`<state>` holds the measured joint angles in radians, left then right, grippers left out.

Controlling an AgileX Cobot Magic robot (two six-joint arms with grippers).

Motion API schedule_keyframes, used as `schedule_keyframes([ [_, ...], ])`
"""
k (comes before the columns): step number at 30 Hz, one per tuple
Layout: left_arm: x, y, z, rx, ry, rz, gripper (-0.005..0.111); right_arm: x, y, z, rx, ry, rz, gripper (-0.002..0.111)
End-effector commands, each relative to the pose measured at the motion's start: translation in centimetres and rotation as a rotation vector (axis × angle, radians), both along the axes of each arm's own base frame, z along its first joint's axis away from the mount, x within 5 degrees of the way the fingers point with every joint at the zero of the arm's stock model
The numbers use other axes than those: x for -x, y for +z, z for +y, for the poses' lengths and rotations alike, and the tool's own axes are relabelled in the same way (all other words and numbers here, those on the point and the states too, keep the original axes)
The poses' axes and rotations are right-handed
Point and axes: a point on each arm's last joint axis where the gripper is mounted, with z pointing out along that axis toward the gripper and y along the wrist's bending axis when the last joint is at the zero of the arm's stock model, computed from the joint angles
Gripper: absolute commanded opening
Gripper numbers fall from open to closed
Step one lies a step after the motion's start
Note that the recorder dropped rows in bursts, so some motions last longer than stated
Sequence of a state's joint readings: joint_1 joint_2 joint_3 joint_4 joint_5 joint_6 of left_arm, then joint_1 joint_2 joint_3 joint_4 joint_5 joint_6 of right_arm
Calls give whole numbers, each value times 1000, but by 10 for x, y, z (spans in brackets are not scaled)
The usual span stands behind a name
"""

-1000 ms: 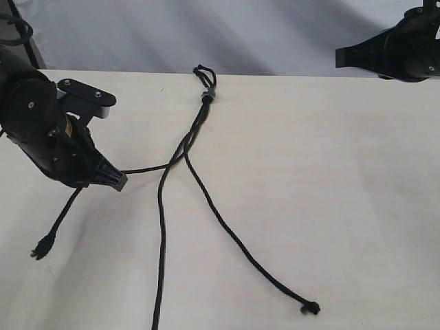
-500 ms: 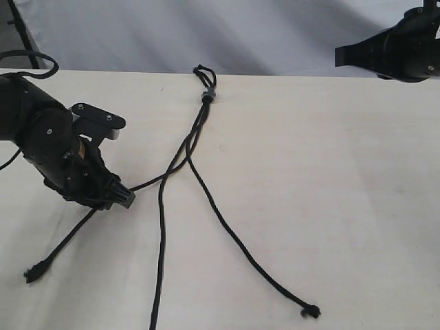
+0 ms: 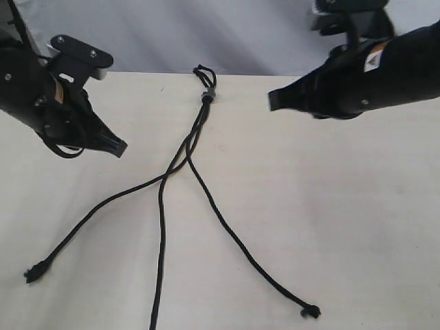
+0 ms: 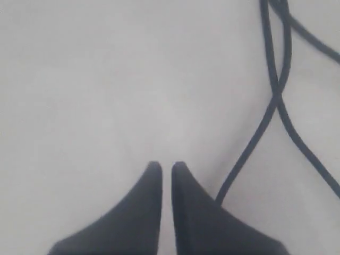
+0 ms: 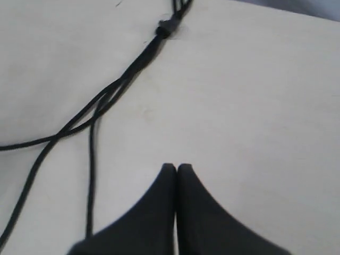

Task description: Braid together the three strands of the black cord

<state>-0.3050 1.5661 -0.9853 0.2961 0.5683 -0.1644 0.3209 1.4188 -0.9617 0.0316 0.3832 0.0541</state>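
Observation:
The black cord lies on the table, its grey band (image 3: 207, 95) (image 5: 164, 29) at the far edge with short loops (image 3: 203, 71) beyond it. Three strands fan toward me: the left strand (image 3: 96, 210) ends in a tip (image 3: 31, 273), the middle strand (image 3: 161, 247) runs off the near edge, and the right strand (image 3: 234, 240) ends in a knotted tip (image 3: 311, 311). Strands cross in the left wrist view (image 4: 276, 98). My left gripper (image 3: 118, 146) (image 4: 166, 166) hangs above the table left of the strands, slightly open and empty. My right gripper (image 3: 271, 101) (image 5: 176, 167) is shut and empty, right of the band.
The pale table (image 3: 330, 206) ends at a far edge just behind the loops, with grey cloth (image 3: 206, 34) beyond. The left arm's body (image 3: 41, 96) hangs over the table's left side; the right arm (image 3: 371, 69) reaches in from the upper right.
My left gripper let go of the left strand and lifted up and away; the strand now lies loose on the table. My right arm swung in from the far right toward the band.

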Motion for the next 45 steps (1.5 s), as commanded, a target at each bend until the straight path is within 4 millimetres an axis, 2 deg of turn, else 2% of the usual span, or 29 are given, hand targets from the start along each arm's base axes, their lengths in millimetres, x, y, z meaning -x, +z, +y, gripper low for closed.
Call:
schedule_keyframes([
  [1, 7, 30, 8, -9, 31, -115, 0, 9, -24, 50, 21, 152, 79, 0],
  [4, 9, 43, 13, -18, 67, -187, 0, 17, -42, 86, 48, 250, 153, 0],
  [7, 11, 49, 18, -39, 99, -226, 0, 25, -74, 147, 109, 385, 256, 0],
  [9, 12, 48, 19, -56, 102, -219, 0, 25, -90, 175, 175, 441, 317, 1],
  [10, 12, 48, 19, -57, 103, -217, 0, 25, -95, 182, 194, 452, 345, 5],
  [12, 12, 48, 19, -62, 100, -220, 0, 23, -109, 201, 235, 454, 423, 29],
  [14, 12, 48, 19, -61, 99, -221, 0, 22, -121, 208, 259, 435, 484, 47],
  [16, 12, 48, 19, -61, 99, -221, 0, 22, -131, 211, 240, 419, 523, 52],
  [19, 12, 48, 19, -58, 103, -221, 0, 23, -145, 212, 251, 412, 557, 52],
  [22, 11, 49, 19, -56, 102, -224, 0, 23, -150, 212, 258, 411, 568, 50],
  [24, 11, 49, 19, -56, 102, -224, 0, 22, -150, 212, 264, 420, 564, 40],
  [29, 11, 49, 19, -56, 102, -224, 0, 23, -150, 212, 290, 470, 550, 3],
  [32, 11, 49, 19, -56, 102, -224, 0, 20, -135, 212, 329, 514, 526, 0],
  [34, 11, 49, 19, -53, 104, -223, 0, 13, -108, 208, 426, 541, 459, 0],
  [35, 12, 48, 19, -55, 106, -220, 0, 7, -91, 204, 504, 544, 395, 0],
  [37, 12, 48, 19, -56, 107, -219, 0, -4, -70, 189, 627, 477, 298, 0],
  [39, 12, 48, 19, -56, 107, -219, 0, -20, -64, 171, 730, 426, 245, 0],
  [41, 12, 48, 19, -50, 115, -220, 0, -35, -74, 153, 717, 376, 284, 0],
  [42, 12, 48, 19, -50, 115, -220, 0, -42, -85, 143, 718, 353, 322, 0],
  [45, 12, 48, 19, -46, 116, -218, 0, -51, -110, 122, 728, 296, 402, 0],
])
